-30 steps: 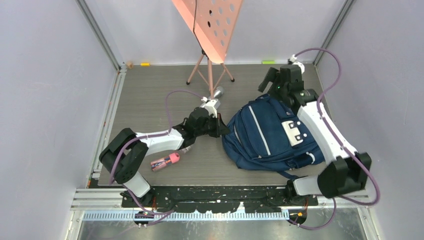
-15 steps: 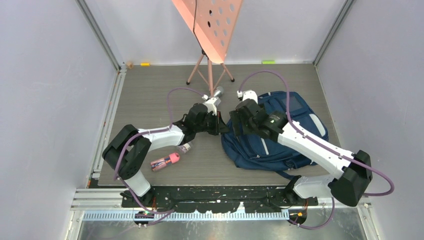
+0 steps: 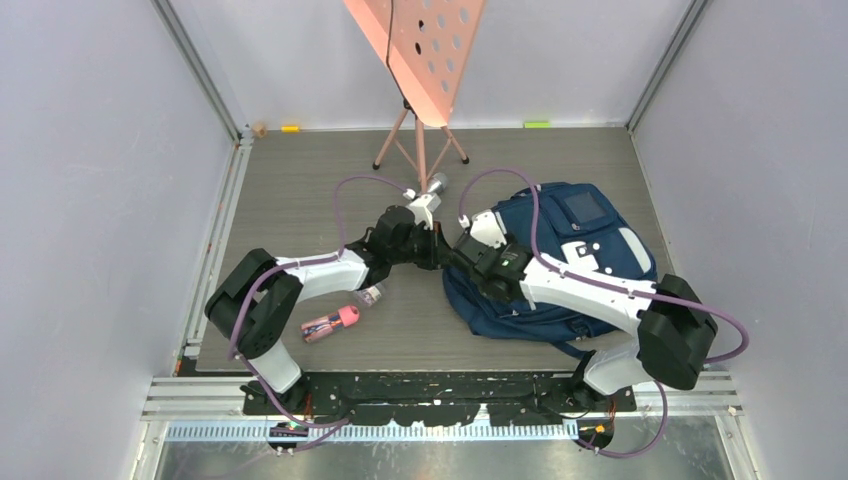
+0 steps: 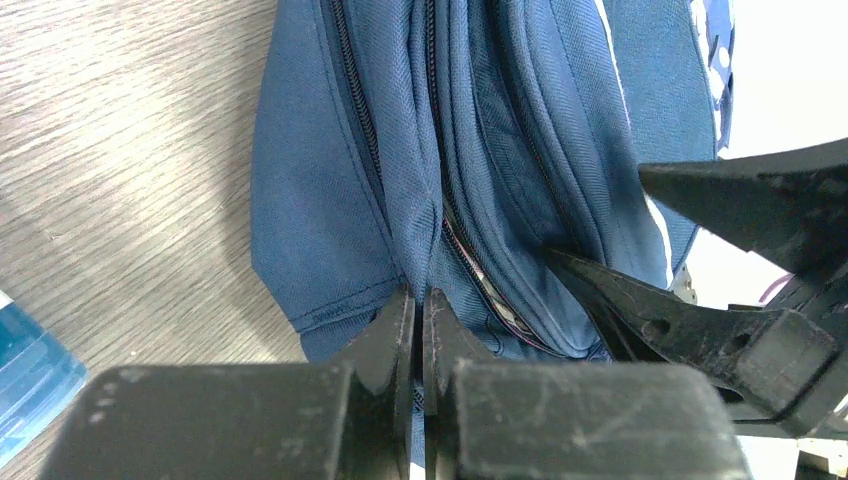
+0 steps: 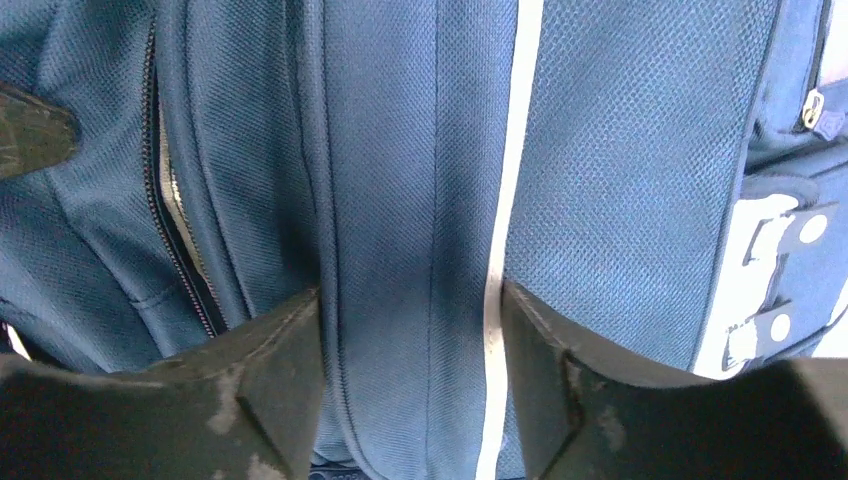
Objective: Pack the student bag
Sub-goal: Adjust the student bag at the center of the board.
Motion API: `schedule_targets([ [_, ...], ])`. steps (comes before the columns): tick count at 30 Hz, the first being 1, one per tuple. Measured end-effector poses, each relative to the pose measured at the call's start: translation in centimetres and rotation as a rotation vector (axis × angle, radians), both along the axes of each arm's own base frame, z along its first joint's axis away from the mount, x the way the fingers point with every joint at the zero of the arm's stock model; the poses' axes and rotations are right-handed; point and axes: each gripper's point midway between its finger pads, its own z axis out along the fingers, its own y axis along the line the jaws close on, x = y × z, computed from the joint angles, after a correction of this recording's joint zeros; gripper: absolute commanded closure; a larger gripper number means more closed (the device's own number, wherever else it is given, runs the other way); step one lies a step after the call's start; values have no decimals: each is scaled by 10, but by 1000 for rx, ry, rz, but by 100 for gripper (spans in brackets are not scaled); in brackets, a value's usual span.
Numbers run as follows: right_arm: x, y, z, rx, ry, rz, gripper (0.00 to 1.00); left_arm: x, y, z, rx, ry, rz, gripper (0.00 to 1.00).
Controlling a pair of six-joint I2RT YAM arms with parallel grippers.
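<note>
Fingertips of the left gripper [image 4: 419,302] are pressed together on a fold of the student bag [image 3: 575,228], beside a partly opened zipper [image 4: 480,275] at the bag's left edge. The bag is spread flat on the table [image 3: 300,190] with a grey patch [image 3: 585,207] turned upward. The right gripper [image 5: 410,300] is held apart over the bag's left part. Its jaws are set on either side of a band of navy cloth and a grey stripe [image 5: 505,200], and nothing is clasped between them. Well to the left of the bag, a pink object [image 3: 330,322] and a small clear object [image 3: 372,295] are seen. Behind the bag and to its left, a pink stand [image 3: 420,50] is placed.
</note>
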Motion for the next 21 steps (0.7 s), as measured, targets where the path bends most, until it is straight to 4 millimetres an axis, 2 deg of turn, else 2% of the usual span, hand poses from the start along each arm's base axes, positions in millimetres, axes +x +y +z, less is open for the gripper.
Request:
schedule_targets([
  [1,1,-1,-1,-8,-14,-12,49,0,0,0,-1,0,0,100],
  [6,4,3,-2,-19,-72,-51,93,3,0,3,-6,-5,4,100],
  [7,5,1,0,-20,-83,-63,96,4,0,4,-6,-5,6,100],
  [11,6,1,13,-18,-91,-85,99,7,3,4,-8,-8,12,100],
  [16,9,-1,50,63,-63,-87,99,12,7,4,14,-32,6,100],
  [20,15,-18,78,255,4,-122,100,14,7,9,42,-60,-15,91],
  [21,15,-22,83,293,16,-126,100,15,8,11,48,-69,-19,86],
])
